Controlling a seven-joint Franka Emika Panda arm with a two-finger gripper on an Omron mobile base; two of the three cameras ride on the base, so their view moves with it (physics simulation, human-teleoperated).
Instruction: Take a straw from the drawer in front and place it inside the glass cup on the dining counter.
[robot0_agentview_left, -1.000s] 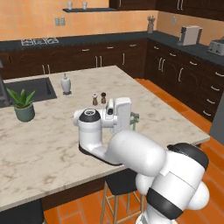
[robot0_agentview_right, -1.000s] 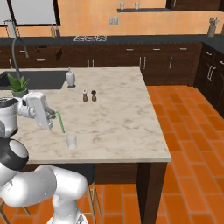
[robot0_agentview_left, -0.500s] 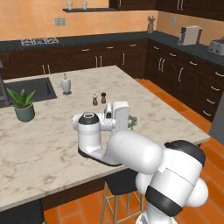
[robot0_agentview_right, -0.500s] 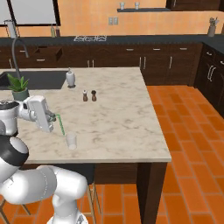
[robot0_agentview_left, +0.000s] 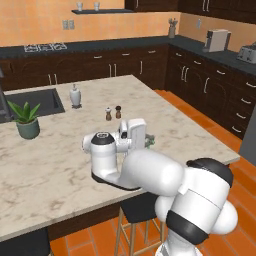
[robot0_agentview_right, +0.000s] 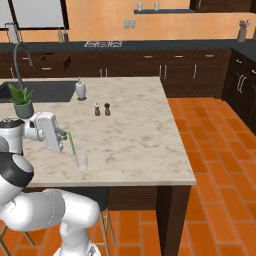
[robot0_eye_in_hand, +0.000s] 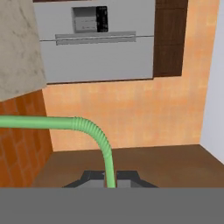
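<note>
My gripper (robot0_agentview_right: 64, 134) hangs over the near left part of the light marbled dining counter (robot0_agentview_right: 135, 130), shut on the green straw (robot0_agentview_right: 72, 145). The straw slants down from the fingers, and its lower end is just above the rim of the clear glass cup (robot0_agentview_right: 81, 161) near the counter's front edge. In the hand view the straw (robot0_eye_in_hand: 94, 129) rises from between the fingertips of the gripper (robot0_eye_in_hand: 109, 179), bends and runs left. From the left base view the gripper (robot0_agentview_left: 146, 140) shows a bit of green at its tip. A dark-brown drawer (robot0_agentview_right: 52, 61) stands pulled out in the far cabinets.
Two pepper shakers (robot0_agentview_right: 102, 109) stand mid-counter, a white soap bottle (robot0_agentview_right: 80, 89) behind them. A potted plant (robot0_agentview_right: 22, 100) sits beside the sink (robot0_agentview_right: 40, 90) at the left. Orange tiled floor (robot0_agentview_right: 215, 150) lies right of the island, and a stool (robot0_agentview_left: 137, 210) below its front edge.
The hand with the straw has sunk a little, so the straw's lower end is nearer the glass cup. Grip and cup are unchanged.
</note>
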